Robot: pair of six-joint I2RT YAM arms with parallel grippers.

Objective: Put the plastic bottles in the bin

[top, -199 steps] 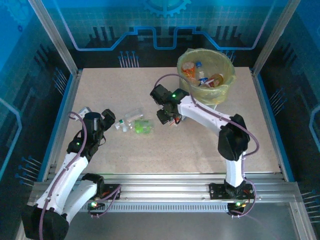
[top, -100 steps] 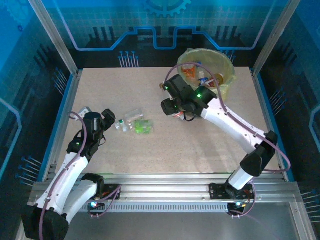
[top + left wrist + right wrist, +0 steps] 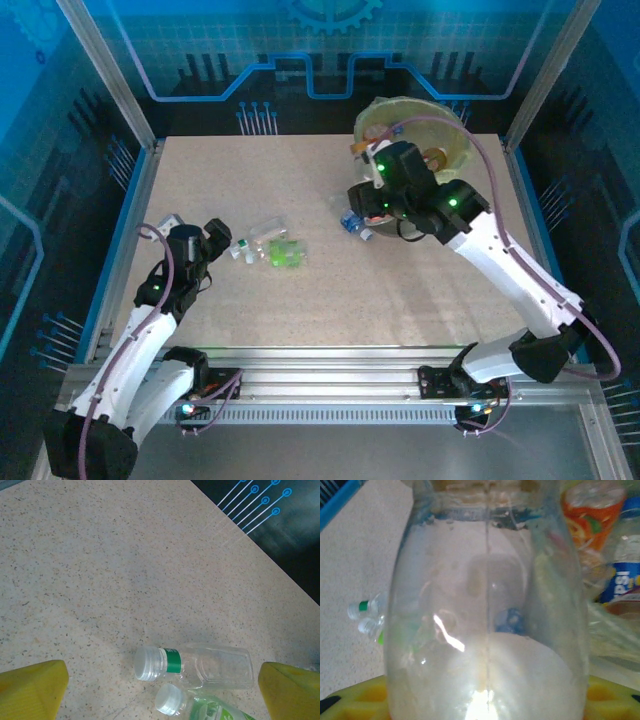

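Observation:
My right gripper (image 3: pixel 365 212) is shut on a clear plastic bottle (image 3: pixel 353 222) with an orange cap, held above the table just left of the bin (image 3: pixel 452 150). In the right wrist view this bottle (image 3: pixel 485 605) stands close before the lens between the yellow pads (image 3: pixel 612 692). The bin holds several bottles, among them an orange-labelled one (image 3: pixel 592 515) and a blue-labelled one (image 3: pixel 620 580). Two more bottles lie on the table at the left: a clear one with a green neck band (image 3: pixel 200 666) (image 3: pixel 262 234) and a green-labelled one (image 3: pixel 212 711) (image 3: pixel 287 253). My left gripper (image 3: pixel 216 240) (image 3: pixel 160 682) hovers open beside them.
The right arm (image 3: pixel 500 260) reaches across the front of the bin and hides part of its rim. Blue walls and metal posts (image 3: pixel 105 75) ring the speckled table (image 3: pixel 300 300). A metal rail (image 3: pixel 330 380) runs along the near edge.
The right arm has stretched out, carrying the clear bottle rightwards and back toward the bin. The left arm and the two bottles on the table have stayed put.

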